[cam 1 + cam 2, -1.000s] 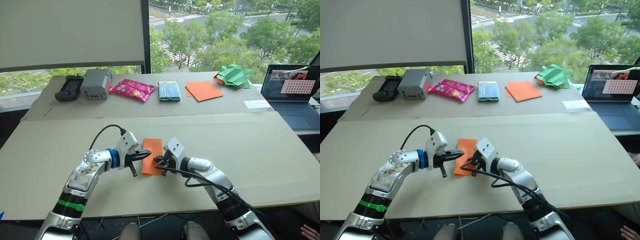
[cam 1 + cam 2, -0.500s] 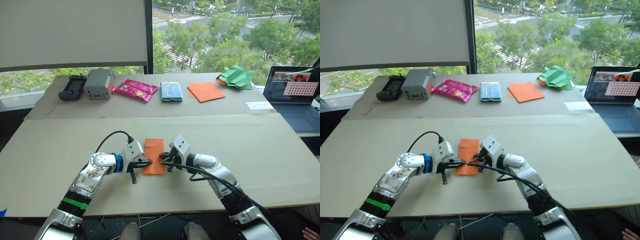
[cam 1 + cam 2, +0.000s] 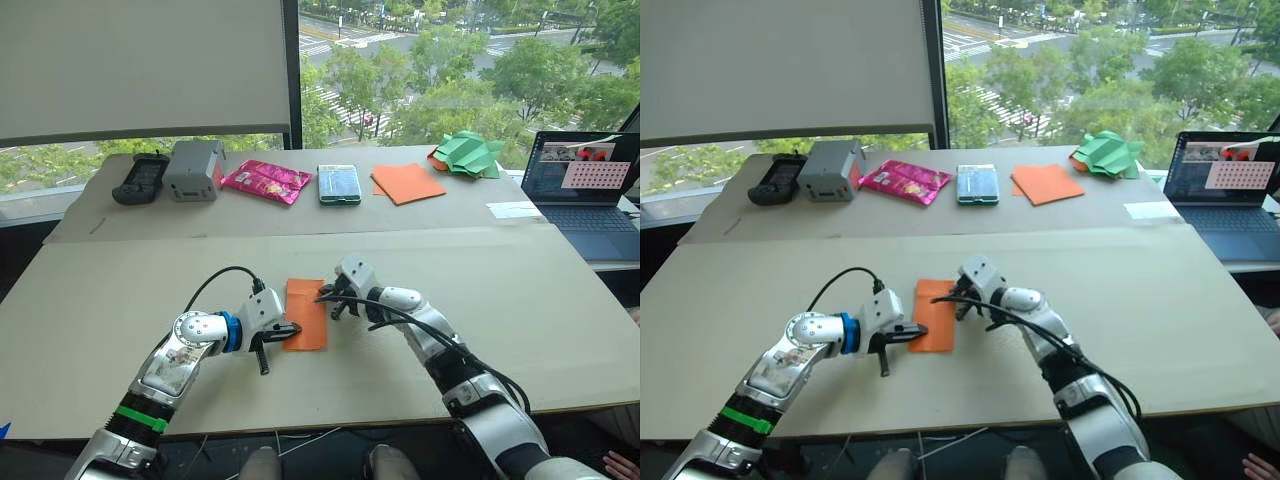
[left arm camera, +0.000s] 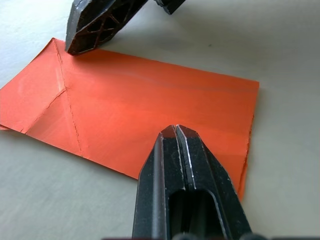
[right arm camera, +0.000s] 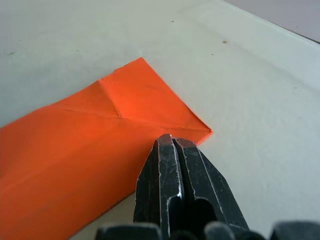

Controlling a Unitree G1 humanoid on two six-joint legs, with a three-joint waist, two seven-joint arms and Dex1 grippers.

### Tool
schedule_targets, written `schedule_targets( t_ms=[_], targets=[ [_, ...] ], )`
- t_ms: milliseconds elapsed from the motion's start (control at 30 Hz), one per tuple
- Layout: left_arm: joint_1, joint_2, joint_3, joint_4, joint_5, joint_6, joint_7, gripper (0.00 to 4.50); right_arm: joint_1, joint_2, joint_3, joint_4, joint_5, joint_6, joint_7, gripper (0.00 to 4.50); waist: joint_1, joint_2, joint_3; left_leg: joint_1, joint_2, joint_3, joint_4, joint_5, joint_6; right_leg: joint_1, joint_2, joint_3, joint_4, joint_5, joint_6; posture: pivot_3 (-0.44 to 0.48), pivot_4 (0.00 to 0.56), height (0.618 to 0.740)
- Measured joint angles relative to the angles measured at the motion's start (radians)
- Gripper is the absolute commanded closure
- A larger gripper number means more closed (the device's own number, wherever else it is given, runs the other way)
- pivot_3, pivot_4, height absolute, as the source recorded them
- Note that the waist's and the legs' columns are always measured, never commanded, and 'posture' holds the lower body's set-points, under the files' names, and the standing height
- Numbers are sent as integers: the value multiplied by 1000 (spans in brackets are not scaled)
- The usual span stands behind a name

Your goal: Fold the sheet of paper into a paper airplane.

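Note:
The sheet of paper [image 3: 305,313] lies flat on the near table as a narrow orange rectangle, with diagonal creases at its far end [image 5: 120,100]. My left gripper [image 3: 290,328] is shut, and its tip [image 4: 175,131] rests on the sheet near its near left edge. My right gripper [image 3: 322,297] is also shut, with its tip [image 5: 170,140] at the sheet's far right edge, close to the creased corner. Nothing is held between either pair of fingers. The paper airplane is not made yet.
On the far table stand a black device [image 3: 138,178], a grey box [image 3: 192,168], a pink packet [image 3: 265,180], a teal box [image 3: 339,183], smooth orange sheets [image 3: 408,182] and a green paper shape [image 3: 468,152]. An open laptop [image 3: 585,190] sits at the right.
My right gripper has slid along the sheet's right edge from its near part to its far end. My left gripper has settled closer to the near left edge. The camera shifted slightly.

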Motion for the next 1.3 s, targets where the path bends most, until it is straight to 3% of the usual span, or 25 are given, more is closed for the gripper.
schedule_targets(
  t_ms=[233, 400, 867, 1300],
  targets=[
    [18, 5, 3, -31, 0, 17, 9, 4500, -60, 18, -22, 130, -17, -75, 4, 4448, -1, 0, 0, 0, 0, 0, 0, 0, 0, 0, 0, 0, 0, 0, 0, 0, 150, 706],
    [25, 5, 6, -37, 0, 17, 11, 4500, -53, 19, -28, 127, -22, -84, 25, 4448, -1, 1, -1, 0, 0, 0, 0, 0, 0, 0, 0, 0, 0, 0, 0, 0, 150, 706],
    [18, 12, 1, -29, 0, 18, 6, 4500, 232, -44, 25, -340, -14, 79, 148, 4448, 0, 4, -4, 1, 0, 0, 0, 0, -1, 0, 0, 1, 0, -1, -1, 0, 150, 706],
    [3, 13, -3, -7, 0, 16, -6, 4500, 368, -144, 94, -623, 8, 218, 238, 4448, 1, 2, -5, 2, 0, 0, 0, -5, -7, 0, 0, 1, -1, -1, -1, 0, 150, 706]
  ],
)
